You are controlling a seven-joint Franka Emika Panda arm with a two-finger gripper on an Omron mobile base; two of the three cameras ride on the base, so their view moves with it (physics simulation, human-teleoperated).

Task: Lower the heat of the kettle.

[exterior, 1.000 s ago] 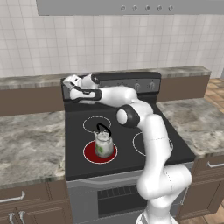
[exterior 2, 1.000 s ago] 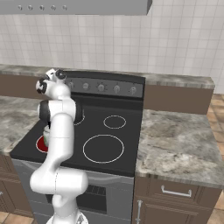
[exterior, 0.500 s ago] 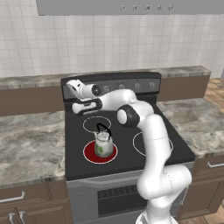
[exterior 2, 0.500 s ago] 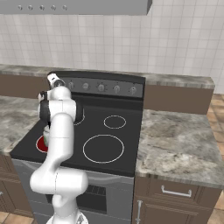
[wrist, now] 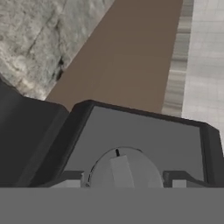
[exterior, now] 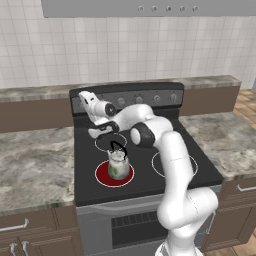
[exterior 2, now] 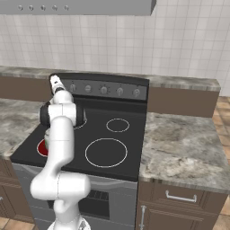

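So the white arm's two-finger pincer (exterior: 82, 95) is up at the far-left end of the dark grey control panel (exterior: 150, 97) at the back of the black stove (exterior: 145, 165). In the hand view the two dark fingertips (wrist: 70, 178) sit either side of a round grey knob (wrist: 124, 168) with a raised bar across it, one tip on each flank, but the jaws are open, not yet closed on it. The knob has a small black tick mark near its top edge.

Behind the panel there's a brown backsplash strip (wrist: 127, 57), then pale tiled wall (exterior: 100, 50), and mottled grey stone counter (exterior: 30, 165) on both sides of the stove. A row of other round knobs (exterior 2: 103, 90) runs along the panel to the right of that one, none of them touched.

The small silvery-grey rounded kettle (exterior: 117, 165) with a greenish tint and a black arched handle sits on the front-left burner (exterior: 114, 175), which glows red. It's well in front of and below the hand, not touching the arm. The arm's forearm passes over the back-left burner ring (exterior: 102, 144), just behind the kettle. In the right base view the arm's upright link hides most of the kettle, with just a sliver of red burner (exterior 2: 41, 147) showing beside it. The two right-hand burner rings (exterior 2: 106, 152) are dark. A grey range hood (exterior: 150, 7) hangs overhead.
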